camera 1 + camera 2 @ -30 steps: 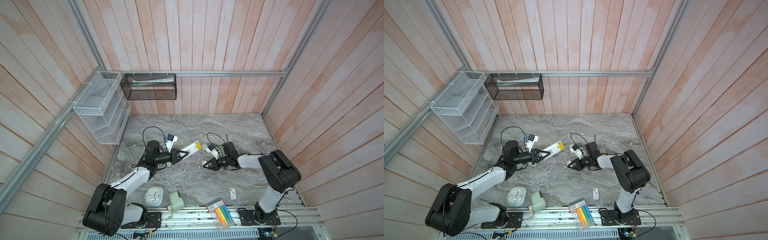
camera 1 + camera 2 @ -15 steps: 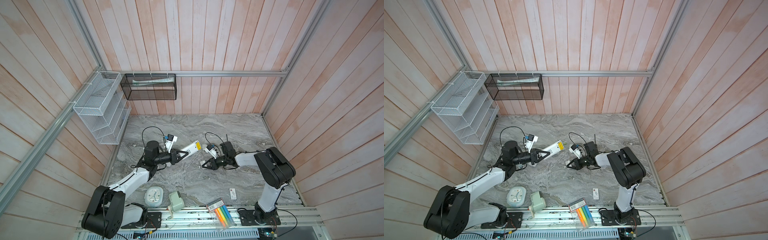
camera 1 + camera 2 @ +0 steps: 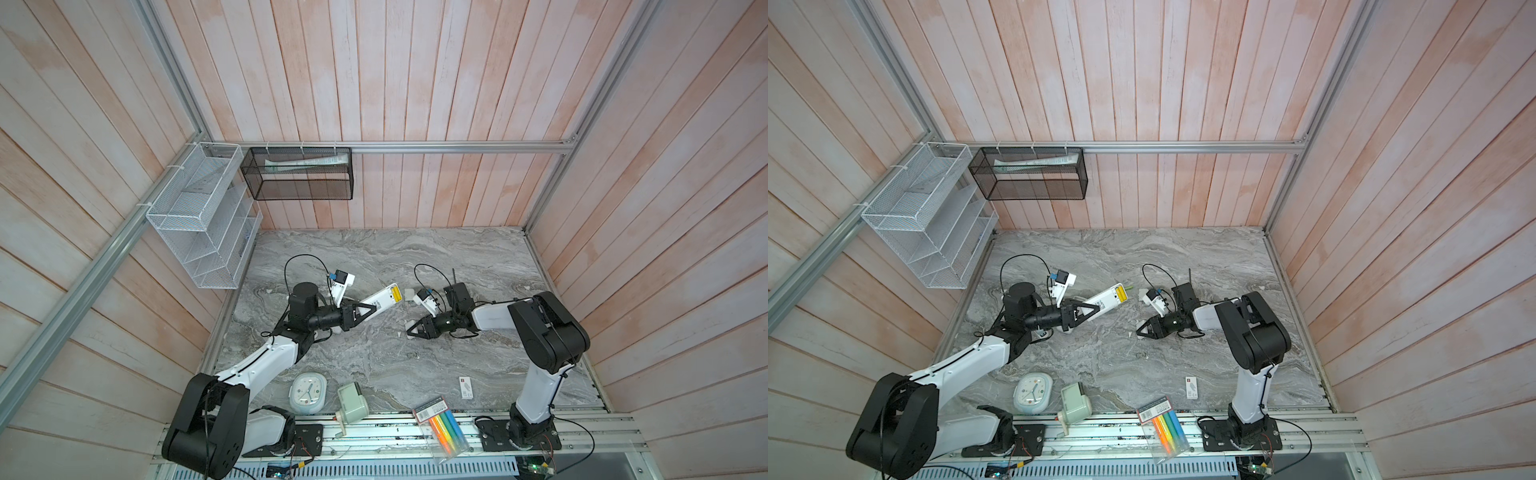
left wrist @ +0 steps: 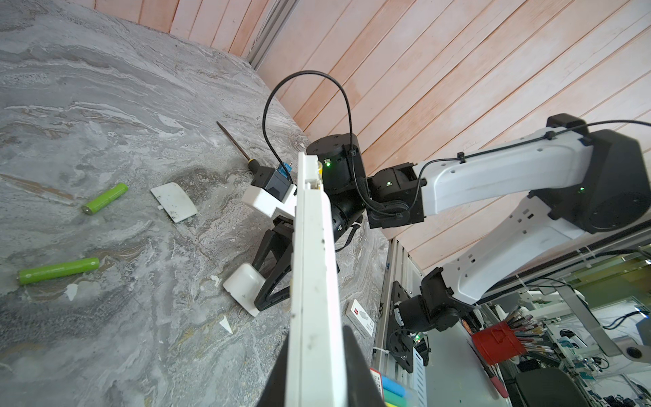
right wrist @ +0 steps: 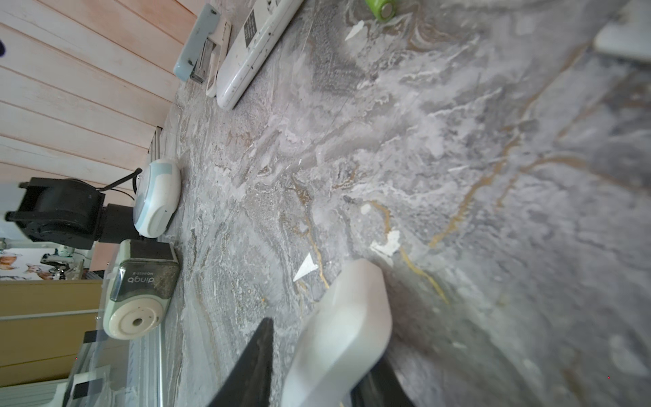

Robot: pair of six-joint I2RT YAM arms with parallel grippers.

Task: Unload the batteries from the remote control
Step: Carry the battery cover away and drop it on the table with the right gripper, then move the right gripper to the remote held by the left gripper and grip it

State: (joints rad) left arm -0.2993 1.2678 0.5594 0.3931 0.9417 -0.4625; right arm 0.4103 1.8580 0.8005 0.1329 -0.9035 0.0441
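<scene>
While two yellow batteries (image 3: pixel 397 295) sit in the remote control (image 3: pixel 380 302) mid-frame, unloading looks half done.
Left end effector (image 3: pixel 371 307) pinches the remote; green batteries (image 4: pixel 104 198) lie on the desk (image 4: pixel 105 88); right end effector (image 3: pixel 409 331) spread around the cover (image 5: pixel 338 334).

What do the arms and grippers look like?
White link shells, black joint housings on left arm and right arm. Black triangular open-frame fingers on left gripper and right gripper. Black cable loops at each wrist; white camera mounts, blue connector.
</scene>
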